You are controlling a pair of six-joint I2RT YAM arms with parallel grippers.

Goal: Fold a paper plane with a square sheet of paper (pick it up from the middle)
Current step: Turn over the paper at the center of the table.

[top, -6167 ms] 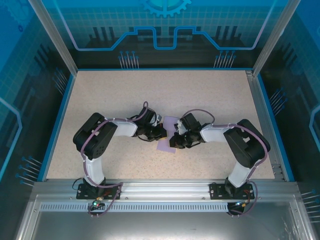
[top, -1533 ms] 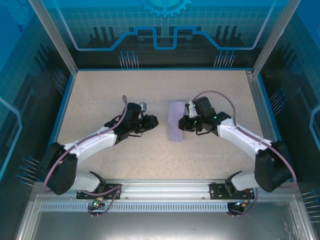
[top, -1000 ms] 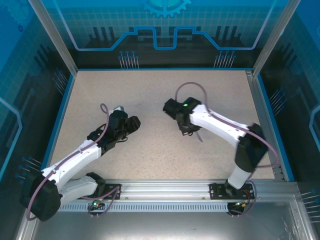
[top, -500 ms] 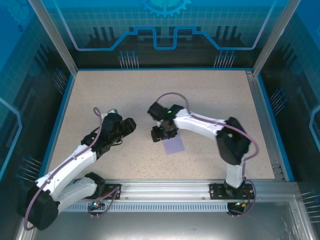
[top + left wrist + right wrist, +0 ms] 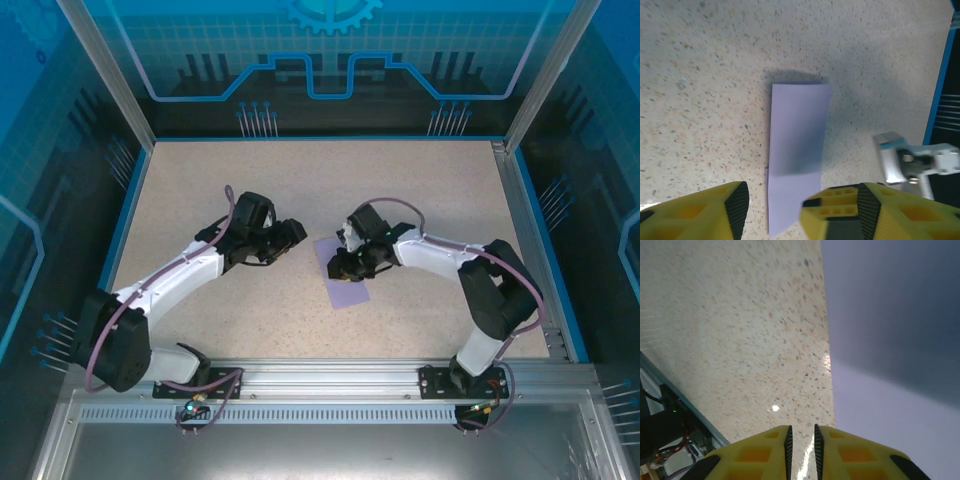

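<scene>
Lavender sheet (image 5: 348,290), folded: left gripper (image 5: 772,205) wide, right gripper (image 5: 801,437) barely parted at its edge, could skid it.

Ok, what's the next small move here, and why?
Probably bring the left gripper in to pin the folded sheet of paper: it lies flat as a narrow strip, the left jaws stand open and apart from it, and the right gripper sits at its long edge, jaws a narrow gap apart, holding nothing.
</scene>
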